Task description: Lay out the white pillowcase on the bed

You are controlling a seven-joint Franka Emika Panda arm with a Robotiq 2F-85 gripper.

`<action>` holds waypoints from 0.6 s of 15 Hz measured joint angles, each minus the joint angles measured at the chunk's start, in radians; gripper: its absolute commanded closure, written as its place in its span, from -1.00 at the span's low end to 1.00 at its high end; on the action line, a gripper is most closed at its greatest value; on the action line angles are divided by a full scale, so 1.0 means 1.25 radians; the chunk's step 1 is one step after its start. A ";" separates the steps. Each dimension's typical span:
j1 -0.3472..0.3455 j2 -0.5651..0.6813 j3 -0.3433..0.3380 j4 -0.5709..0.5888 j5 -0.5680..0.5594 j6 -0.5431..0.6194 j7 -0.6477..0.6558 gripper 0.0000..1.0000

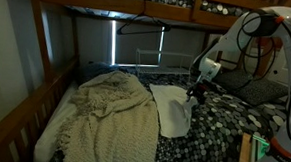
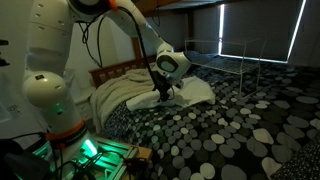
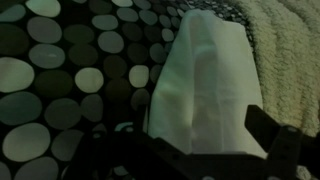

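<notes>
The bed (image 3: 60, 70), with its dark pebble-patterned mattress cover, is carrying two cloths. The white pillowcase (image 3: 205, 85) is lying below the jaws and stretching out ahead of them. A cream knit blanket (image 3: 290, 50) is lying just beside it, off to one side of the jaws.

Bed (image 1: 229, 120): blanket (image 1: 109, 114) lies on the left part. Pillowcase (image 1: 172, 109) lies on the mattress just right of the blanket, edges touching. Gripper (image 1: 197, 94) sits at the pillowcase's far right corner.
</notes>
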 measured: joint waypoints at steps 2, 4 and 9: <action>-0.002 0.002 0.001 -0.007 -0.008 0.022 -0.004 -1.00; -0.003 0.005 0.010 -0.015 0.007 0.083 -0.019 -1.00; -0.009 0.021 0.050 -0.023 0.100 0.213 -0.085 -0.31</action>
